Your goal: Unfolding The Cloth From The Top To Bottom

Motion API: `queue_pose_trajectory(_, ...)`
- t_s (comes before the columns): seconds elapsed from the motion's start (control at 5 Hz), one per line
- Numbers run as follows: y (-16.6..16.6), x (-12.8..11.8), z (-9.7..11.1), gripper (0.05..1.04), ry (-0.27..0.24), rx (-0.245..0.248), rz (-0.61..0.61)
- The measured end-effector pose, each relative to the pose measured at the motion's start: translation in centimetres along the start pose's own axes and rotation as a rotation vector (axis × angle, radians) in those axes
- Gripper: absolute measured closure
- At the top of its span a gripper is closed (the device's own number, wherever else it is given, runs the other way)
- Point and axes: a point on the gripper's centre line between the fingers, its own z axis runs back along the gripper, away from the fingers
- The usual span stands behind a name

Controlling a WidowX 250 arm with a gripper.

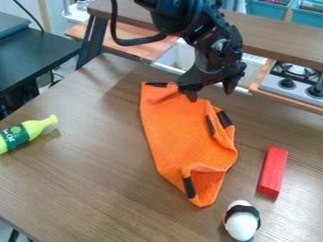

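Note:
The black gripper (210,92) hangs at the upper middle of the camera view, pointing down over the top edge of the orange cloth (180,132). Its two fingertips stand apart, the left one over the cloth and the right one just past its upper right edge. Black patches mark the cloth at its top left, its right side and near its bottom. The right side is bunched with a fold, and the lower part is partly folded over. Whether the left fingertip touches the cloth I cannot tell.
A red block (272,171) lies right of the cloth, and a white egg-shaped object with a black band (242,221) is below it. A yellow-green bottle (26,133) lies at the far left. Behind are a raised shelf (277,41) and a toy stove (293,82).

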Motion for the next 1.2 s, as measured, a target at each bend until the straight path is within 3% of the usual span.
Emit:
queue_pose_trajectory(0.2,0.6,-1.0,-1.1,0.085,0.024,0.027,-0.007)
queue_pose_trajectory(0.6,0.8,-2.9,-2.5,0.085,0.014,0.072,-0.040)
queue_pose_trajectory(1.2,0.5,-3.8,-4.2,0.084,-0.007,0.114,-0.057)
